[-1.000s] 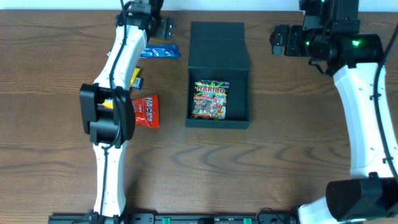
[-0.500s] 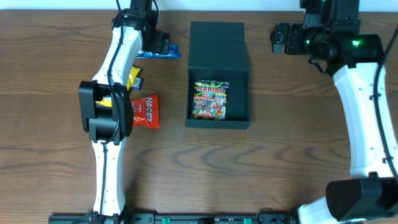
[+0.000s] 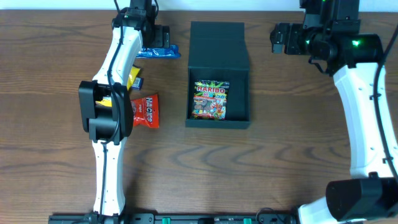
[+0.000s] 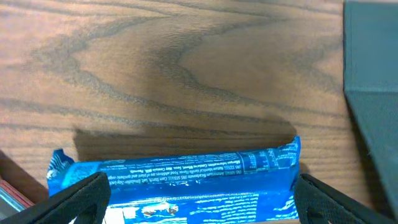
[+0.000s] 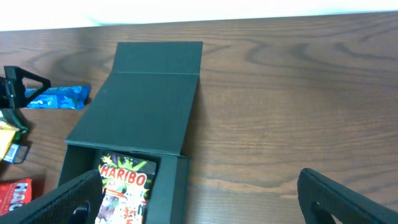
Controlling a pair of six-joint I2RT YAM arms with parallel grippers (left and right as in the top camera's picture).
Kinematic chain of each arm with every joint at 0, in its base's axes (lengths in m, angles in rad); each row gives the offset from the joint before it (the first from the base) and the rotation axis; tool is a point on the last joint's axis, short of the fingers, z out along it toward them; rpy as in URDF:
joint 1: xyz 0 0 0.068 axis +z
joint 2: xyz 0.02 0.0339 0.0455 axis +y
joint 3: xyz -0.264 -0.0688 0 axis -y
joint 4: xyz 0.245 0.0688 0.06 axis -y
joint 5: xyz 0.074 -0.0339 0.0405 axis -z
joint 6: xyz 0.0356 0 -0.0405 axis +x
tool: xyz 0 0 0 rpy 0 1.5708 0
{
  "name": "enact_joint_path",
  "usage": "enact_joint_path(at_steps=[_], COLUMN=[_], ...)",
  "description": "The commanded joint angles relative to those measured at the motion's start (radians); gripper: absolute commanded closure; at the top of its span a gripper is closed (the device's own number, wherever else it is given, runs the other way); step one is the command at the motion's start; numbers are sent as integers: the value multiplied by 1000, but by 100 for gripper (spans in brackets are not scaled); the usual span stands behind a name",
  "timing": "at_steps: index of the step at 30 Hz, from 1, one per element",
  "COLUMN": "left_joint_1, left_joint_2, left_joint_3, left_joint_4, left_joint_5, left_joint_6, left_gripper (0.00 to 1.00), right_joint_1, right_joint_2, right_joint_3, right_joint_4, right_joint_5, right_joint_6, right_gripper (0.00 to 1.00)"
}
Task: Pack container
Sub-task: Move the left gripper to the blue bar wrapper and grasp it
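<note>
You are hovering the spread left gripper (image 4: 202, 194) over the blue foil packet (image 4: 180, 177), its long axis running finger to finger, the dark teal cardboard box (image 3: 217, 50) lying just beside.

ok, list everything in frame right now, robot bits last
dark teal-black matte cardboard box with hinged flap lid: 1, teal-black, table centre, lid open toward the far edge
colourful Haribo candy packet: 1, multicolour, lying inside the box
blue foil packet: 1, blue, left of the box near the far edge
red snack packet: 1, red, left of the box
yellow packet: 1, yellow, mostly hidden under the left arm
brown wooden table: 1, brown, under everything
left gripper: 1, black, open, a finger at each end of the blue foil packet
right gripper: 1, black, open, empty, right of the lid
</note>
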State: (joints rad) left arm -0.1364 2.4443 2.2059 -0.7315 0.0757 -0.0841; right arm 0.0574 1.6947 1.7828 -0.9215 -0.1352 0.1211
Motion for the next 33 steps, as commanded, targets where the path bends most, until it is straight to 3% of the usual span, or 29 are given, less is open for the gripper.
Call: enact_joint_path(at_steps=[1,10,18,25,26,33], left_joint_1=[1,0,-3,-5,-7,-44], left_joint_2=[21,38,67,69,69,69], left_joint_3=[21,21,21,21,21,21], left_joint_4=[8,66,24,-77,-84,-122], left_joint_5=[5,-12,-4,-5,-5,-9], left_joint_6=[-99,-133,-131,-65,-65,16], left_gripper=[5,4,2,0,5,7], right_joint_1=[10,10,10,10,10,10], right_joint_2=[5,6,6,6,6,6], right_joint_3=[-4,-4,-4,-4,-4,-4], right_joint_4=[2,1,0,-2,-2,-3], right_joint_5=[-4,-4,-4,-4,-4,-4], right_joint_6=[-14,-13,-13,-13,-13,-14], right_gripper=[1,1,1,1,1,1])
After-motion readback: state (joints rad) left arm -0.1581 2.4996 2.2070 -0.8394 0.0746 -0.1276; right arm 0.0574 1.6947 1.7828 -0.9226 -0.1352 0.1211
